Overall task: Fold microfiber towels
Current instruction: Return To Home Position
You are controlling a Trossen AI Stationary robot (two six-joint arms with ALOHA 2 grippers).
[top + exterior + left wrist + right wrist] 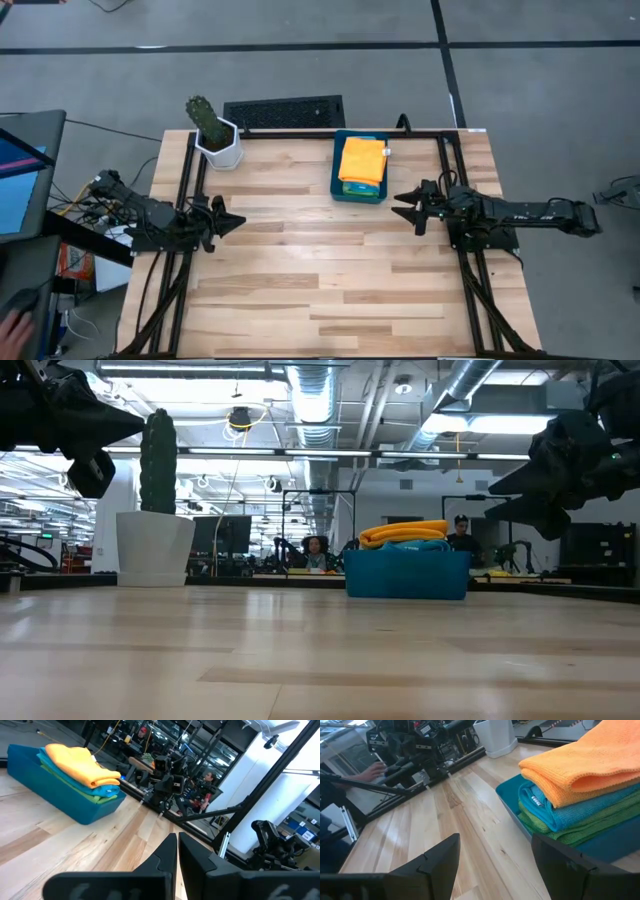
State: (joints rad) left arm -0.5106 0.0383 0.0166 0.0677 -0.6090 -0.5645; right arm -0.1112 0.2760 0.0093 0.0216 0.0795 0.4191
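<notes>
A stack of folded microfiber towels (362, 160), orange on top of light blue and green, lies in a dark blue bin (343, 188) at the table's far side, right of the middle. In the right wrist view the orange towel (590, 760) rests on the blue towel (555, 807) and green towel (540, 827). My left gripper (238, 220) hovers shut over the table's left side, far from the bin. My right gripper (402, 205) hovers open just right of the bin, nothing between its fingers.
A cactus in a white pot (217, 142) stands at the far left corner. A dark grille (284, 112) lies beyond the far edge. Black frame rails (185, 180) run along both sides. The bare wooden tabletop (320, 280) spreads across the middle and near side.
</notes>
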